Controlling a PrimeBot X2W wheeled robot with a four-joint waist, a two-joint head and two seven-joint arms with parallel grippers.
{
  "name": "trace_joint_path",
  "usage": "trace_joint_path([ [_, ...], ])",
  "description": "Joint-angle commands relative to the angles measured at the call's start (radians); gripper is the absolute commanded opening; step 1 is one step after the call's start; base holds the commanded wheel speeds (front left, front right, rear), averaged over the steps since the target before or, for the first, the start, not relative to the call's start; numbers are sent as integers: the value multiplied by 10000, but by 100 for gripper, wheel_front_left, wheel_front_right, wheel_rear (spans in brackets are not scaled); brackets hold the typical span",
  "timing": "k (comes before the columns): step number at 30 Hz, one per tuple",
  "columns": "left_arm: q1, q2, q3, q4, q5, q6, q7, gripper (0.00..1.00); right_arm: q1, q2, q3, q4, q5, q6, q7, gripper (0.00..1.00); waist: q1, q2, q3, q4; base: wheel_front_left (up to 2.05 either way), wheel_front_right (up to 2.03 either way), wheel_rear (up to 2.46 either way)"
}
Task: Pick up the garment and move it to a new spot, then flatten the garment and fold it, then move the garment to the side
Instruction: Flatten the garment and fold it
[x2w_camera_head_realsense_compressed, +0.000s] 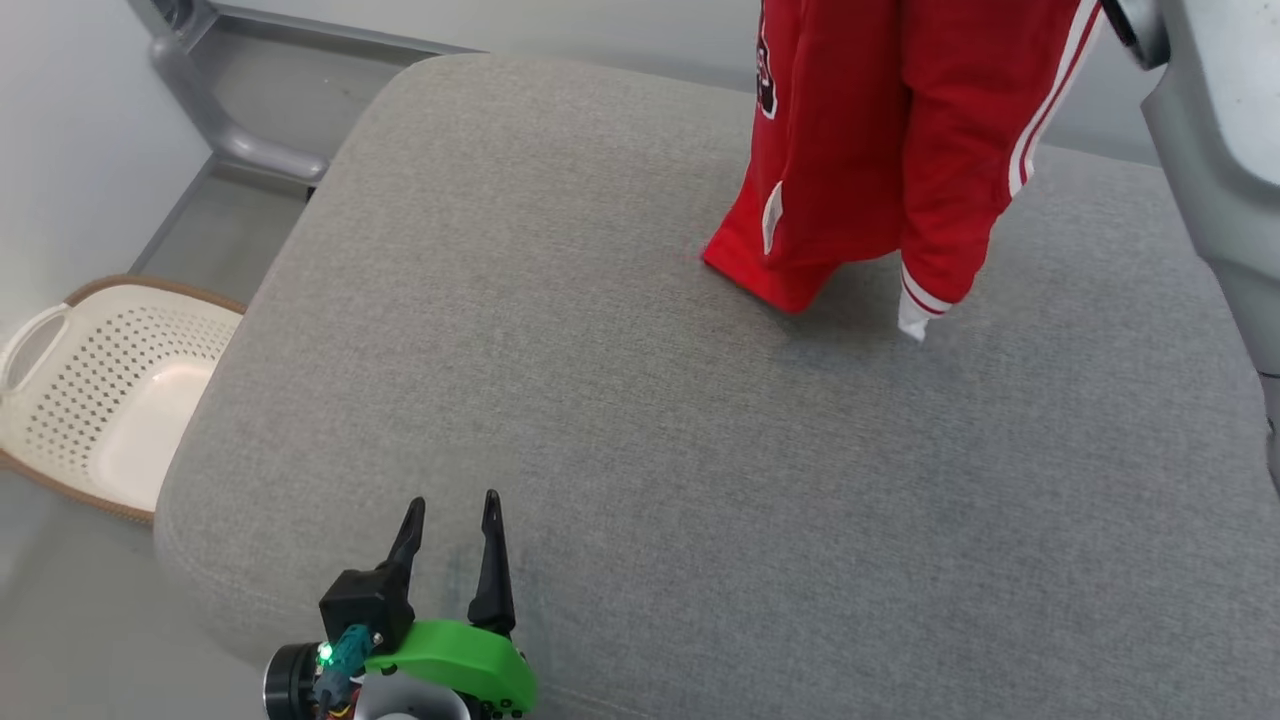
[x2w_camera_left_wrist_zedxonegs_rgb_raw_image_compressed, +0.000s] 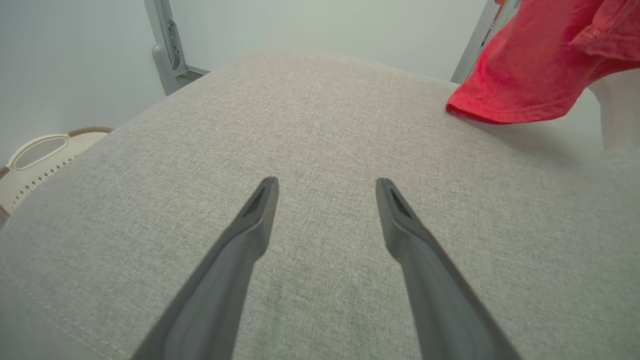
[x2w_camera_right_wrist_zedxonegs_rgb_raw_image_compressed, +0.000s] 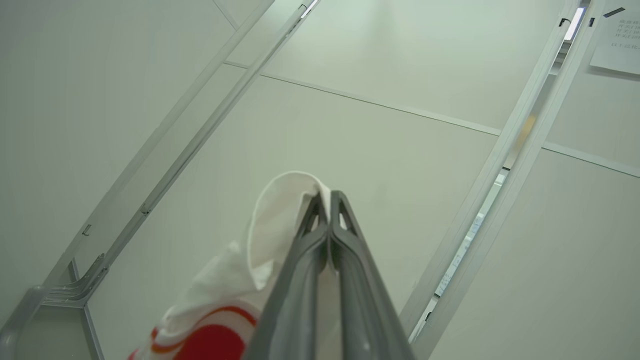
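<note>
The garment (x2w_camera_head_realsense_compressed: 870, 150) is red with white stripes and white cuffs. It hangs from above at the upper right of the head view, and its lowest folds touch the grey cushion (x2w_camera_head_realsense_compressed: 640, 420). In the right wrist view my right gripper (x2w_camera_right_wrist_zedxonegs_rgb_raw_image_compressed: 327, 196) is shut on the garment's white edge (x2w_camera_right_wrist_zedxonegs_rgb_raw_image_compressed: 272, 230), raised high and pointing at the wall. My pale right forearm (x2w_camera_head_realsense_compressed: 1210, 130) runs down the right edge of the head view. My left gripper (x2w_camera_head_realsense_compressed: 450, 515) stands open low over the cushion's near left part, with nothing between its fingers (x2w_camera_left_wrist_zedxonegs_rgb_raw_image_compressed: 260, 210). The garment (x2w_camera_left_wrist_zedxonegs_rgb_raw_image_compressed: 530, 75) also shows at the upper right of the left wrist view.
A cream perforated laundry basket (x2w_camera_head_realsense_compressed: 90, 390) sits on the floor left of the cushion. A grey metal frame (x2w_camera_head_realsense_compressed: 215, 120) stands behind the cushion's far left corner. The cushion's rounded edges drop off at left and front.
</note>
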Motion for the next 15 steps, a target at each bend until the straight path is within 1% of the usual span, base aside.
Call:
trace_joint_path([
  [1,-43,29,39,4,-58,39,1,100,-32,-170,68,16,8,-15,2,0,0,0,138,459,0,0,0],
  [4,17,28,101,-57,-55,82,1,100,455,-517,-82,-149,223,-15,2,0,0,0,168,468,0,0,0],
  [6,53,28,189,-104,-39,111,1,100,1015,-745,-152,-401,379,-15,2,0,0,0,196,345,0,0,0],
  [8,58,26,229,-113,6,86,1,100,1675,-1031,-244,-801,586,-15,2,0,0,0,227,129,0,0,0],
  [11,-2,26,307,-95,89,30,1,100,3114,-1582,-504,-1251,906,-15,2,0,0,0,276,-323,0,0,0],
  [15,-108,28,288,-89,260,-21,1,100,4745,-2149,-1221,-1271,1136,-15,2,0,0,0,287,-886,0,0,0],
])
